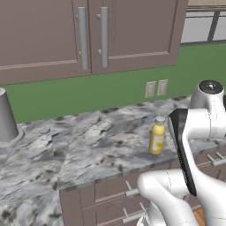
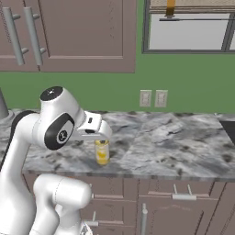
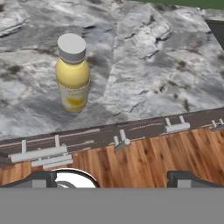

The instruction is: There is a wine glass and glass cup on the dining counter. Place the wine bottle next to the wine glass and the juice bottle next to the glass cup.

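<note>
Bare marbled worktop (image 3: 153,65) all around the upright juice bottle (image 3: 73,74)

Desk (image 1: 88,145), grey-and-white marbled top over brown drawers: one juice bottle (image 1: 157,135) upright near its front edge; one grey cylinder (image 1: 6,115), possibly an appliance, at far left.

Glossy white rounded arm (image 2: 27,151) links, dark grey joint bands, black round cap with a small pale mark, possibly a logo; dark finger tips (image 3: 41,178)
</note>
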Tool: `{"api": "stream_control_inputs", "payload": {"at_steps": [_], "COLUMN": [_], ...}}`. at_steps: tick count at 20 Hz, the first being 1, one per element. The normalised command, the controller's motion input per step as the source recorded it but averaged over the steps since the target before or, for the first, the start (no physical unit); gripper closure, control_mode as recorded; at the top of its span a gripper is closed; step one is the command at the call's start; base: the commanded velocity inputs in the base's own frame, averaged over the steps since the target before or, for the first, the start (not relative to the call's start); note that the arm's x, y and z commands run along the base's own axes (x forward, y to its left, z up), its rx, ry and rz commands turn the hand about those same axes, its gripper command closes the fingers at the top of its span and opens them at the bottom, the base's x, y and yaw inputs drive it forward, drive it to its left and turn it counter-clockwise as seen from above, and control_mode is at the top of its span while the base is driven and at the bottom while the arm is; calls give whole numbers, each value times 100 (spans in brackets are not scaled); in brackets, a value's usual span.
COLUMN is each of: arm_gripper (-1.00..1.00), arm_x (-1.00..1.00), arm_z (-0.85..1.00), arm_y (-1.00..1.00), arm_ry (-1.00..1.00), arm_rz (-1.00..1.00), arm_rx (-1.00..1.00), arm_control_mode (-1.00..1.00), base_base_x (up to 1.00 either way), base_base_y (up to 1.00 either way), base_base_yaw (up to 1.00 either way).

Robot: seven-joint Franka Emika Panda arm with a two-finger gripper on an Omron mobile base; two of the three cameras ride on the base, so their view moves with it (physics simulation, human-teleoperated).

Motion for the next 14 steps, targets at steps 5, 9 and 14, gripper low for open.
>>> {"api": "stream_control_inputs", "payload": {"at_steps": [5,9,14], "arm_gripper": [-100,-100,-100], "arm_x": [0,-4,-16], "arm_z": [0,0,14], "arm_y": [0,0,-3], "arm_ry": [0,-4,-14], "arm_rz": [0,0,20], "arm_rx": [0,0,5], "arm_control_mode": [100,-100,-100], "base_base_x": [0,-7,0], "base_base_y": [0,0,0], "base_base_yaw": [0,0,0]}}
